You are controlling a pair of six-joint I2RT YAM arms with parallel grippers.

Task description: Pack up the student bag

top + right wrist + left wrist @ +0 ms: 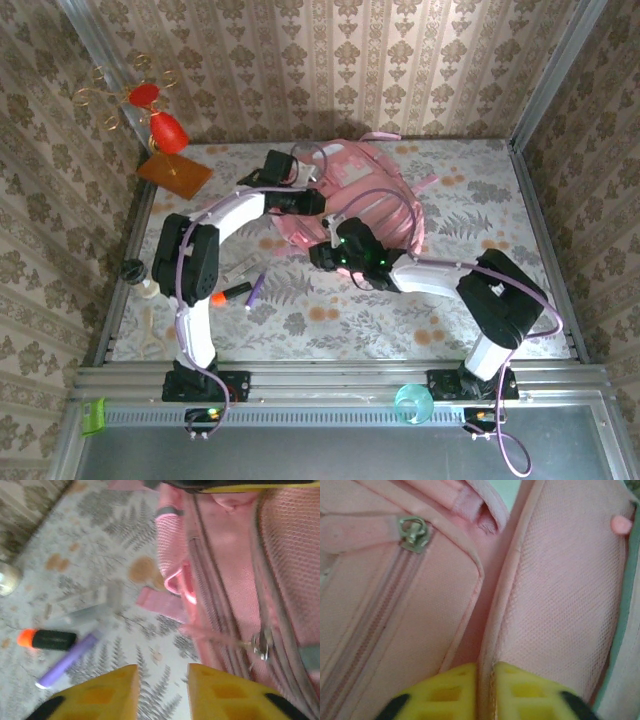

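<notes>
**Large soft pink fabric student bag (385, 170) at the back of the floral-clothed table (480, 210); left gripper (486, 672) on its seam, right gripper (162, 675) open beside it**

The student bag lies at the back middle of the table. The left arm (235, 210) arches over the bag's left side and purple cables (400, 205) loop across its top, hiding part of it from above. The left gripper sits low against the bag. Its yellow fingers (440, 697) stand nearly together, and the piped seam of a mesh panel (570, 590) runs down into the narrow slit between them, so they appear closed on that seam. Just left of the seam is a zippered pocket (420, 620) with a metal zip pull (413, 531).

The right gripper is at the bag's near edge, its yellow fingers apart with bare tablecloth showing between them, holding nothing.

On the cloth left of the bag and nearer the arms, beside the left arm's elbow, lie three things. They are a black marker with an orange cap (50, 640), a purple pen (70, 661) just beside it, and a blurred grey stick-like item (92, 612). A red and gold wire ornament (160, 120) on an orange-brown board (175, 175) stands in the back left corner, well apart from the bag. A translucent teal cup (413, 404) sits on the metal rail (330, 380) by the right arm's base.
</notes>
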